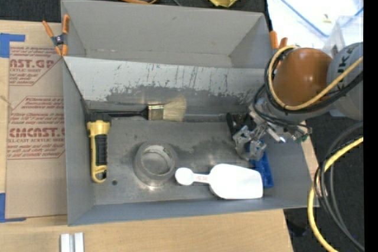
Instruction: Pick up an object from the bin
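The arm leaned over the right rim of the bin. Its brown dome and looped cables covered that rim and part of the right wall. Below it the gripper hung low by the right edge of the floor, about midway between the back and front walls. It showed as a dark tangle of metal and wire, and whether it was open or closed could not be told.

Just in front of the gripper lay a blue piece, flat and narrow, running along the right edge toward the front right corner. Its back end was hidden beneath the gripper, so its full length and kind were unclear. Whether the gripper touched it could not be told either.

4 other things lay on the floor. A white scoop lay near the front edge, its bowl against the blue piece and its handle pointing left. The handle's round end lay just beside a clear ring, faint against the grey floor. A brush lay along the back edge, its pale bristles to the right and its black handle half lost in shadow. A tool with yellow ends and a black grip lay along the left edge, well apart from the gripper.
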`<state>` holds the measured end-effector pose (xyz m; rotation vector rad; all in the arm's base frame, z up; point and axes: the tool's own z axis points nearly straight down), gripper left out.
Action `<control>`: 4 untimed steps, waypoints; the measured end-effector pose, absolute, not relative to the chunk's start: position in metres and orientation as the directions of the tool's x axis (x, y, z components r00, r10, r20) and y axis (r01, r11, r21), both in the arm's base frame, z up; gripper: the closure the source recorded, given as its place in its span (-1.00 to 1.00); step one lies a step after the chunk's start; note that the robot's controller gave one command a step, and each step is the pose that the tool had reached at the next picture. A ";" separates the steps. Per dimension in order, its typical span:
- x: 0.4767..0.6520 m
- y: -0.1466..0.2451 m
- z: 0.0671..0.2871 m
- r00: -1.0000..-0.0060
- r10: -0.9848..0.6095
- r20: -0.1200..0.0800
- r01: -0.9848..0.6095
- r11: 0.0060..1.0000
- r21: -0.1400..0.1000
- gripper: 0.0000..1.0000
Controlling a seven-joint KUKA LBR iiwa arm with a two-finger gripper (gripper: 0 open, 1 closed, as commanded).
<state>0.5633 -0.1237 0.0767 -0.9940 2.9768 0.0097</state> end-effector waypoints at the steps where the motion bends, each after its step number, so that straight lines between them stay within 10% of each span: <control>1: 0.505 -0.089 0.071 -0.901 -0.435 -0.003 -0.435 0.901 0.007 1.00; 2: 0.546 -0.134 0.146 -0.793 -0.609 -0.013 -0.609 0.793 -0.002 1.00; 3: 0.527 -0.048 0.087 -0.968 -0.251 0.008 -0.251 0.968 0.014 1.00; 4: 0.519 -0.137 0.095 -0.798 -0.602 -0.020 -0.602 0.798 0.009 1.00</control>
